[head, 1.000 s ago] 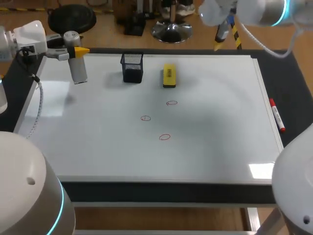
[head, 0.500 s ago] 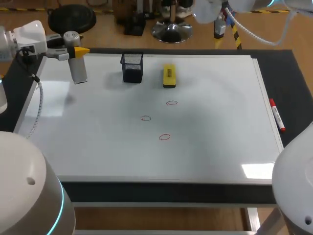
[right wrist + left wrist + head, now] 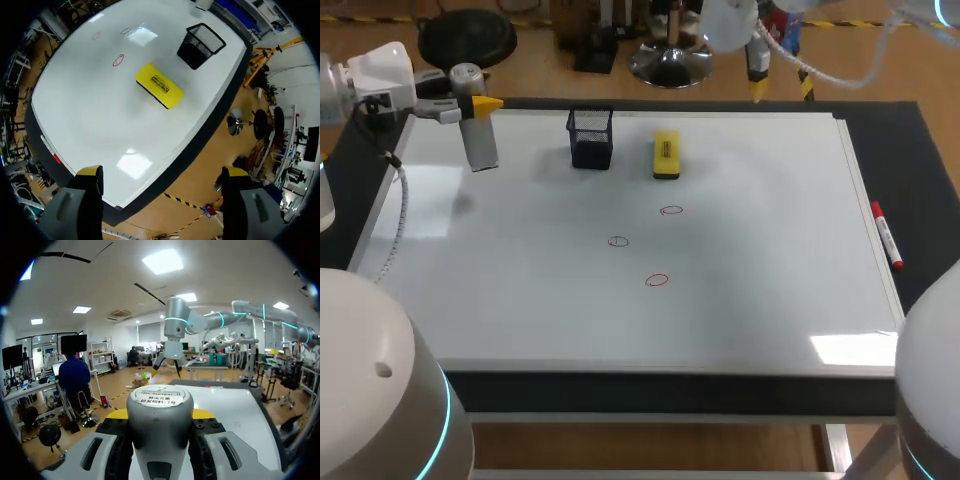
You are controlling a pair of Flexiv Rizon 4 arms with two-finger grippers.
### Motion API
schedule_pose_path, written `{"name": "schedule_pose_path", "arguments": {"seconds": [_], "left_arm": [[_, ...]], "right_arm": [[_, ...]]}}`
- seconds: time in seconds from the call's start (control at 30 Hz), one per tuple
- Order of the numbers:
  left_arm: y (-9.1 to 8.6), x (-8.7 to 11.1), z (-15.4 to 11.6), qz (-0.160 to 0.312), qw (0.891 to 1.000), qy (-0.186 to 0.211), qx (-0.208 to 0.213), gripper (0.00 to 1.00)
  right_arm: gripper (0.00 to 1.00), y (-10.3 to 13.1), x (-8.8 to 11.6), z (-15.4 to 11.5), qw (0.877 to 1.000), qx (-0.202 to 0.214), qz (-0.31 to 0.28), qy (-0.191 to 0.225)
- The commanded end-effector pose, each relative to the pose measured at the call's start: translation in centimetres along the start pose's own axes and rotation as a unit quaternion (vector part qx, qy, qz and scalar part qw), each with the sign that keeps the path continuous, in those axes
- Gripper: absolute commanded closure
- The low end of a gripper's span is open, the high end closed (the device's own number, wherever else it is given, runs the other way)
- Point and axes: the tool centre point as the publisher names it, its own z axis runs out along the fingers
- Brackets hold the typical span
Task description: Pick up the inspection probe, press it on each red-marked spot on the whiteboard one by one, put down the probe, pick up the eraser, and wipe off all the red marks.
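The inspection probe (image 3: pixel 476 130), a grey cylinder, hangs upright over the whiteboard's (image 3: pixel 770 250) far left corner with my left gripper (image 3: pixel 480 104) shut on it. In the left wrist view the probe (image 3: pixel 160 415) fills the space between the fingers of the left gripper (image 3: pixel 160 412). Three red marks (image 3: pixel 671 210) (image 3: pixel 618 241) (image 3: pixel 657 280) sit mid-board. The yellow eraser (image 3: pixel 666 155) lies flat near the far edge. My right gripper (image 3: pixel 770 52) hovers open and high above that far edge; in its wrist view the right gripper (image 3: pixel 162 172) has the eraser (image 3: pixel 160 85) far ahead of it.
A black mesh basket (image 3: pixel 591 138) stands left of the eraser, also seen as the basket (image 3: pixel 201 45) in the right wrist view. A red marker (image 3: pixel 886 235) lies along the board's right edge.
My right arm has swung leftward along the far edge of the table, its gripper staying open. The left arm and the probe have not moved.
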Motion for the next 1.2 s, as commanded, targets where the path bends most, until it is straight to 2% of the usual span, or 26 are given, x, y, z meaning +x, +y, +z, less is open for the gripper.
{"name": "schedule_pose_path", "arguments": {"seconds": [0.03,0.33,0.57,0.83,1.2], "left_arm": [[-0.1,0.1,0.0,0.001,1.0,-0.002,0.001,1.0],[-0.1,0.1,0.0,0.001,1.0,-0.002,0.001,1.0],[-0.1,0.1,0.0,0.001,1.0,-0.002,0.001,1.0],[-0.1,0.1,0.0,0.001,1.0,-0.002,0.001,1.0],[-0.1,0.1,0.0,0.001,1.0,-0.002,0.001,1.0]], "right_arm": [[0.0,0.0,-0.3,1.6,0.998,-0.024,-0.04,0.043],[0.0,2.3,0.3,3.7,0.985,-0.058,-0.155,0.049],[0.0,4.7,0.3,5.2,0.972,-0.062,-0.218,0.06],[0.0,7.1,0.0,6.5,0.966,-0.057,-0.248,0.053],[0.0,9.9,-0.4,8.3,0.954,-0.059,-0.286,0.068]]}}
